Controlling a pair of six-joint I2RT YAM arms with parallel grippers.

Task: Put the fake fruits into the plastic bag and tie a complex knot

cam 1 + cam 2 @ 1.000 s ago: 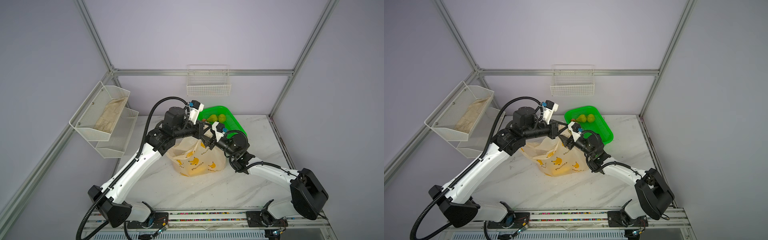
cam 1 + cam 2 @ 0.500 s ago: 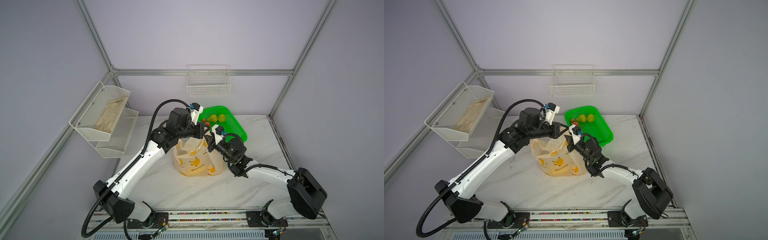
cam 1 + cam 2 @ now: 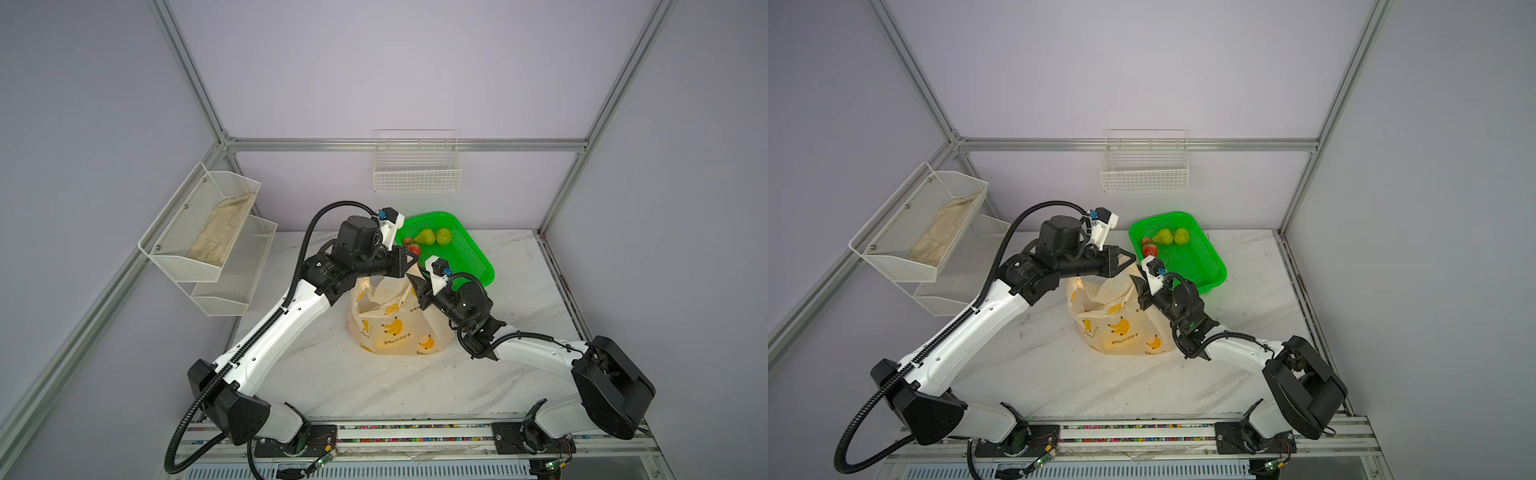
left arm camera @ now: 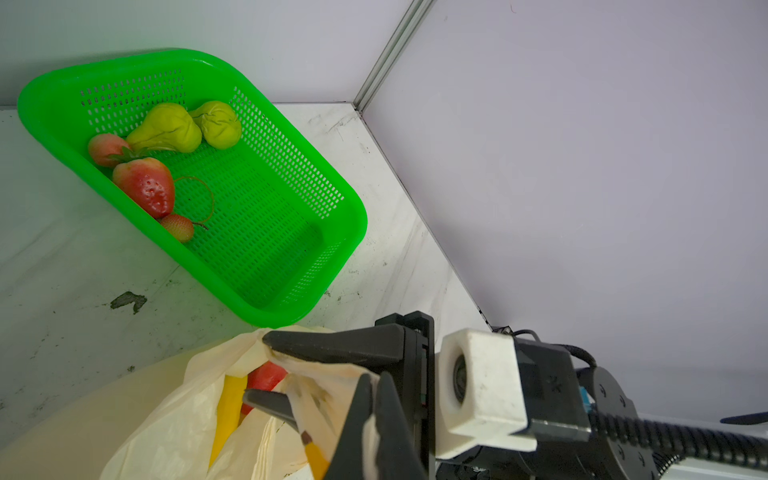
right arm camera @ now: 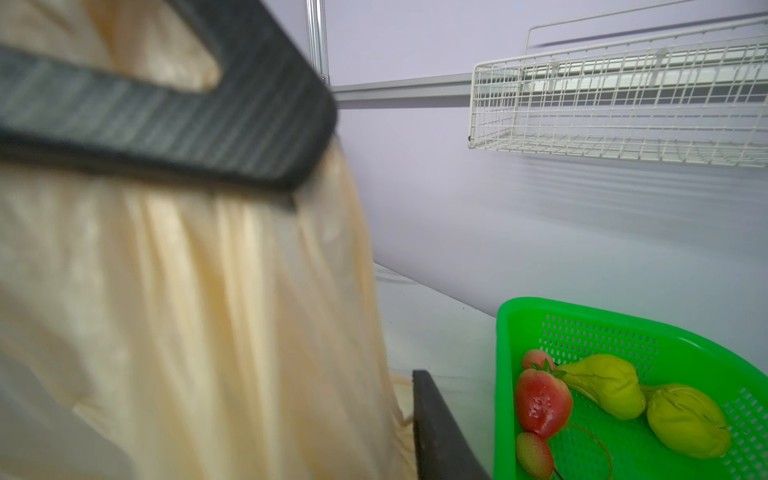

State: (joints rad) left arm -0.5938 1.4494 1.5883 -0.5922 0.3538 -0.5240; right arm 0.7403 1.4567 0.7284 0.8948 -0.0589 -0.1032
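Plastic bag (image 3: pixel 395 332), rim pinched — basket (image 3: pixel 471 253) beside

Two pears (image 4: pixel 166 129), three strawberries (image 4: pixel 145 187) in one basket (image 4: pixel 358 216), one bag (image 3: pixel 395 338)

L end effector (image 4: pixel 376 380) clamped shut; R end effector (image 4: pixel 257 370) jaws apart, tips facing L's.

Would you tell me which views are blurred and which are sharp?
Right wrist view: the bag close to the lens is smeared and out of focus, while the green basket is crisp. Left wrist view: largely sharp. Both top views: sharp, evenly lit, the basket glowing oversaturated.
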